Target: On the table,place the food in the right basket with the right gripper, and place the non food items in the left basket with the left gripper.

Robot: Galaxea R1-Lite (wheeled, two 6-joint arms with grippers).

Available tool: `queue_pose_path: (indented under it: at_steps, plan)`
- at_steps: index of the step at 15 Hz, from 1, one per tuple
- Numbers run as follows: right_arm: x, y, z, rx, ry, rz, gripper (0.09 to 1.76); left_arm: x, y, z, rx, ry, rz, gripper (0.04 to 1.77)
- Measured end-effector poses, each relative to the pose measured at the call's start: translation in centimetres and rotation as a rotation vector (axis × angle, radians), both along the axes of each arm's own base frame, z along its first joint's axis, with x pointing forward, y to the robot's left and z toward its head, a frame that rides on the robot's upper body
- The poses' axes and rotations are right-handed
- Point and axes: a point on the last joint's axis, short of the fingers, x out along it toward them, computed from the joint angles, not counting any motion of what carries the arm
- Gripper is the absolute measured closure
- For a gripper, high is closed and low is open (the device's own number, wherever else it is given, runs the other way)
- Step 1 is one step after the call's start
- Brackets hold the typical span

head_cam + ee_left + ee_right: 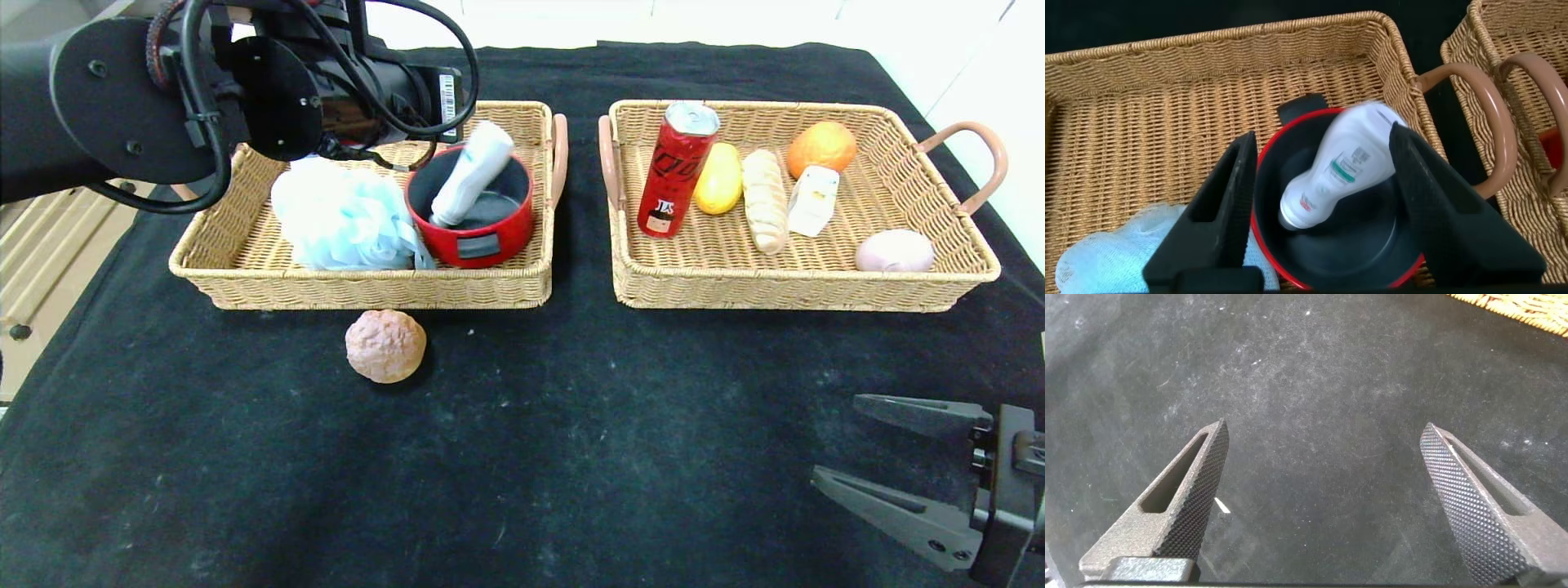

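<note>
My left gripper (1321, 137) hangs open above the left basket (367, 290), its jaws either side of a red pot (482, 241). A white bottle (1343, 167) lies tilted inside that pot (1350, 249), leaning on the rim (472, 173), free of the fingers. A pale blue bath puff (339, 216) fills the basket beside the pot. On the black cloth just in front of the left basket sits a round brown bun (385, 345). My right gripper (837, 438) is low at the near right, open and empty (1324, 429). The right basket (784, 290) holds food.
In the right basket stand a red can (678, 167), a yellow fruit (718, 178), a bread stick (763, 200), an orange (821, 147), a white carton (813, 200) and a pink egg-shaped piece (894, 251). My left arm (245, 90) covers the left basket's far corner.
</note>
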Motion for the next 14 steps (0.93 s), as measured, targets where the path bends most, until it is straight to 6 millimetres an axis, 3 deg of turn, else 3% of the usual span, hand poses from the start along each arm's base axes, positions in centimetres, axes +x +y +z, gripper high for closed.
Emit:
queue_pose_path:
  at_steps: [7, 14]
  plan:
    - [0.0, 0.0, 0.0, 0.000, 0.000, 0.000, 0.14, -0.9, -0.1, -0.6, 0.024, 0.047, 0.008, 0.31]
    - [-0.1, 0.1, -0.2, -0.002, 0.004, 0.008, 0.14, -6.2, 0.8, -1.2, 0.077, 0.187, 0.036, 0.18]
